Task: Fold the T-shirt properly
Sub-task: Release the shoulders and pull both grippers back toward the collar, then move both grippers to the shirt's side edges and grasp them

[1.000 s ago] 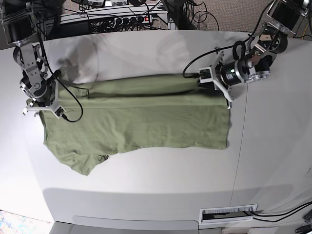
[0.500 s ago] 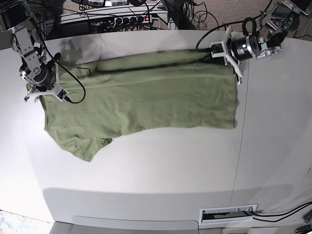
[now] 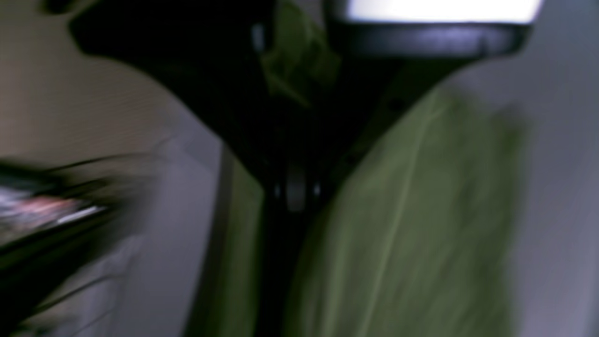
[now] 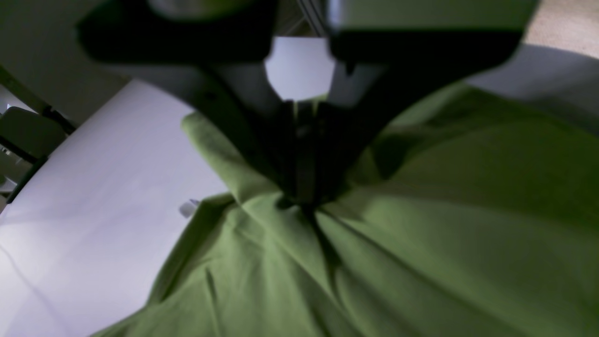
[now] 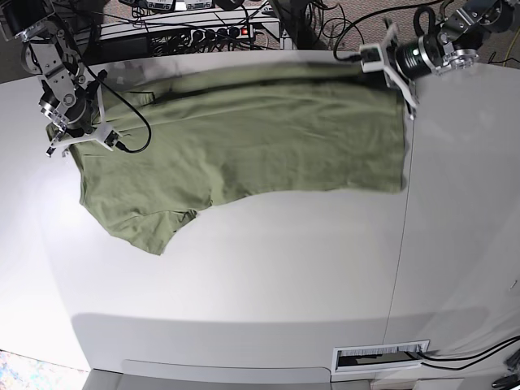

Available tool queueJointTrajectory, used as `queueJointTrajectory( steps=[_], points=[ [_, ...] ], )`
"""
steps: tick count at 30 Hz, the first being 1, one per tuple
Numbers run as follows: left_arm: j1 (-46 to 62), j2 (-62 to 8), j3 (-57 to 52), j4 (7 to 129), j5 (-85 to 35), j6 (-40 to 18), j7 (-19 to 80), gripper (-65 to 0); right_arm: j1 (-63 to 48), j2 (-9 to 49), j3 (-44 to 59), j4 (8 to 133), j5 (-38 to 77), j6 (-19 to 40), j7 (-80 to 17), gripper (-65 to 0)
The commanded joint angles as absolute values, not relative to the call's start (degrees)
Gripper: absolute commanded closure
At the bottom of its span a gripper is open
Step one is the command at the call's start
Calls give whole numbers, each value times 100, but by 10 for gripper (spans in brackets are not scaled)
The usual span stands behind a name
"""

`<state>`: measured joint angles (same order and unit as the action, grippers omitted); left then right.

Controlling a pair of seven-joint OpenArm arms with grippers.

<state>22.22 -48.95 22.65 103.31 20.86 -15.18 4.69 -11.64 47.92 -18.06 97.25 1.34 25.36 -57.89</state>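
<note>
The olive-green T-shirt (image 5: pixel 260 138) lies spread across the far half of the white table (image 5: pixel 268 276), one short sleeve (image 5: pixel 150 231) pointing toward the front left. At the shirt's far right corner my left gripper (image 5: pixel 367 58) is shut on the fabric. The blurred left wrist view shows dark fingers (image 3: pixel 262 140) closed, the left gripper (image 3: pixel 292 187) pinching a bunch of T-shirt (image 3: pixel 412 224). My right gripper (image 5: pixel 77 138) is shut on the shirt's left edge. Its wrist view shows the right gripper (image 4: pixel 302 187) clamping a fold, the T-shirt (image 4: pixel 421 243) fanning out in creases below.
Cables and a power strip (image 5: pixel 219 32) run behind the table's far edge. A seam (image 5: pixel 404 244) crosses the table on the right. A slotted metal plate (image 5: pixel 380 355) sits at the front right edge.
Both grippers have moved toward the table's far edge, still shut on the shirt. The shirt has been dragged back with them and lies more stretched out.
</note>
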Motion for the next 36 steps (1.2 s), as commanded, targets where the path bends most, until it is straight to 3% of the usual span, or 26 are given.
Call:
queueJointTrajectory(
  steps=[1, 5, 9, 13, 18, 23, 33, 36],
  points=[
    [2257, -5061, 2233, 10138, 2410, -1577, 1317, 0, -1236, 4858, -1826, 9703, 298, 2698, -5937, 0],
    [2069, -5017, 2233, 10138, 2491, -797, 1682, 0, -1234, 4858, -1826, 9703, 298, 2698, -5927, 0],
    [1997, -5017, 2233, 10138, 2491, -596, 1887, 0, -1234, 4856, -1826, 9703, 298, 2698, -5830, 0],
    [2003, -5017, 2233, 10138, 2488, -633, 2029, 0, -1221, 4853, -1776, 9703, 298, 2696, -5798, 0],
    [2102, -5026, 2233, 10138, 2488, -1302, 2709, 0, -1223, 4856, -1326, 9703, 307, 2692, -5800, 0],
    [2508, -5087, 2233, 10283, 2491, -1579, 2753, 0, -1223, 4856, -864, 9703, 541, 2696, -5806, 0],
    [3446, -5382, 2233, 12014, 2491, -1566, 3336, 0, -1221, 4851, -816, 9703, 539, 2692, -5544, 0],
    [3376, -5382, 2231, 12232, 2694, -1175, 3404, 0, -1221, 4851, -816, 9703, 541, 2692, -5527, 0]
  ],
)
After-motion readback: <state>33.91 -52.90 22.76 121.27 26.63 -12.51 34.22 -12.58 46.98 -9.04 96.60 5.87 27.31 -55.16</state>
